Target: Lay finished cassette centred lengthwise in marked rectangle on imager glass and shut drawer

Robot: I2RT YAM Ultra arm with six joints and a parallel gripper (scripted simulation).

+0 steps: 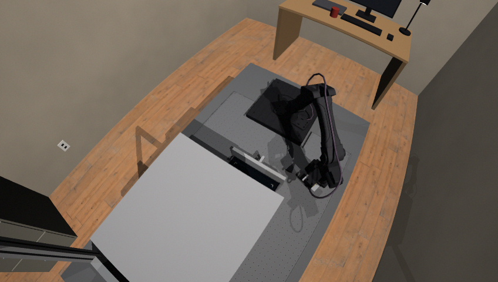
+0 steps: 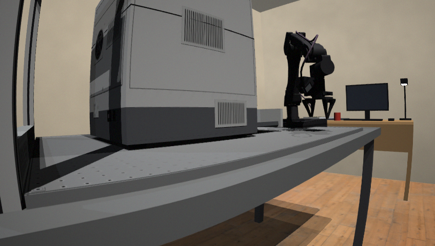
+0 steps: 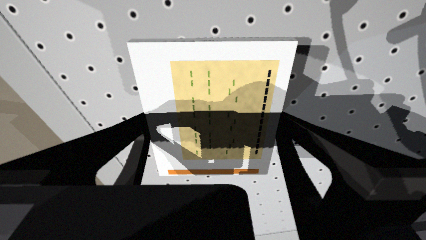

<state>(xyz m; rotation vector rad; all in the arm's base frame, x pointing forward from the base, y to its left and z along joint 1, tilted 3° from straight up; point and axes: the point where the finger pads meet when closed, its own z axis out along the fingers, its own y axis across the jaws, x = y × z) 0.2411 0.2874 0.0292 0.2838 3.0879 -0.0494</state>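
The finished cassette [image 3: 215, 80] is a white plate with a yellow gel window and an orange stripe at one end. My gripper [image 3: 213, 120] [image 1: 308, 180] [image 2: 318, 113] is shut on it across its width and holds it flat, a little above the perforated table top [image 1: 279, 237]. The gel imager IM [image 1: 188, 209] [image 2: 183, 76] is a big light grey box to the left of the gripper. Its drawer [image 1: 260, 163] [image 2: 268, 117] stands pulled out towards the gripper, with dark glass [image 1: 249, 170] and white corner marks inside. The cassette is outside the drawer.
The arm's black base plate [image 1: 265, 108] lies behind the drawer. The table's right edge [image 1: 335, 209] is close to the gripper. A wooden desk [image 1: 349, 34] with a monitor, a keyboard and a red cup [image 1: 334, 12] stands far behind.
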